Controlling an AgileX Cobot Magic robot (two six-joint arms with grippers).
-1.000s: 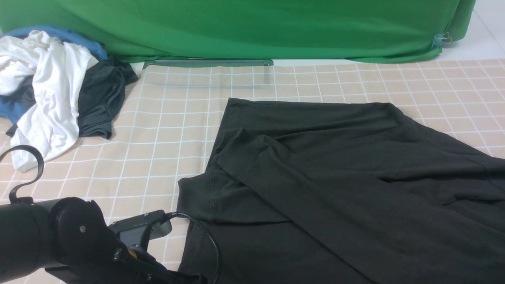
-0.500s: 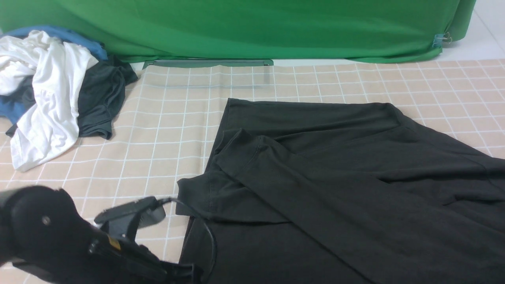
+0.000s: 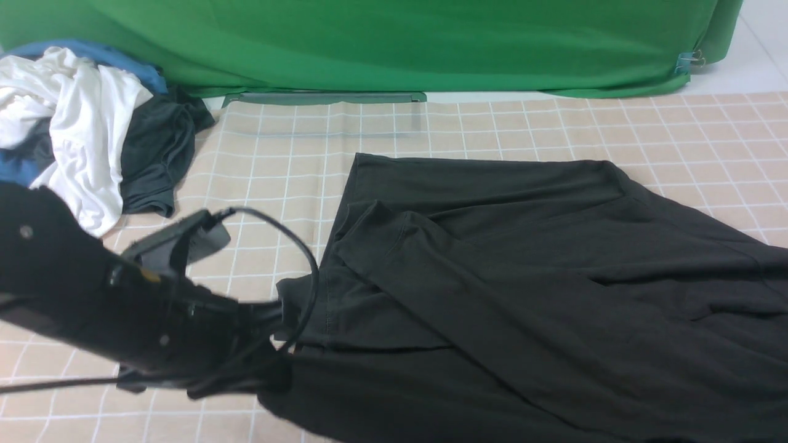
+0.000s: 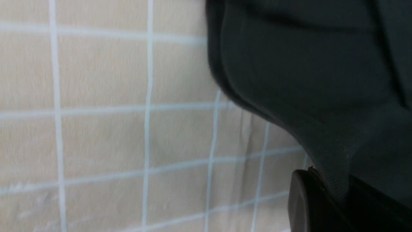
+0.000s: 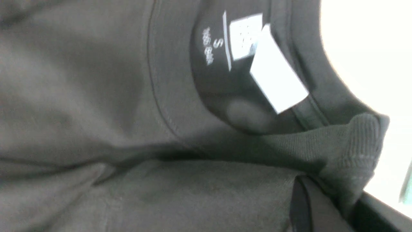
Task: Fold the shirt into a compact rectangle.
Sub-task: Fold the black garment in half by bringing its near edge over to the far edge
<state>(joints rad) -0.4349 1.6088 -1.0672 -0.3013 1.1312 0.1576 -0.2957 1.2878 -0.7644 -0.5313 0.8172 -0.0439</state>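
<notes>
The black shirt (image 3: 505,289) lies spread over the checked cloth, with one sleeve folded across its body. My left gripper (image 3: 274,369) is at the shirt's near left edge, shut on a bunched bit of that edge. In the left wrist view the plain edge of the shirt (image 4: 334,174) runs down between the jaws of the left gripper (image 4: 341,193). My right arm is out of the front view. Its wrist view shows the collar with a white label (image 5: 276,80), and my right gripper (image 5: 341,199) is shut on the ribbed collar (image 5: 357,141).
A pile of white, blue and dark grey clothes (image 3: 80,135) sits at the back left. A green backdrop (image 3: 394,43) hangs behind the table, with a grey bar (image 3: 323,98) at its foot. Bare checked cloth (image 3: 258,184) lies between the pile and the shirt.
My left arm has risen from the near left corner and swung in over the cloth. Its gripper has shut on the shirt's near left edge, which now bulges up and leftward.
</notes>
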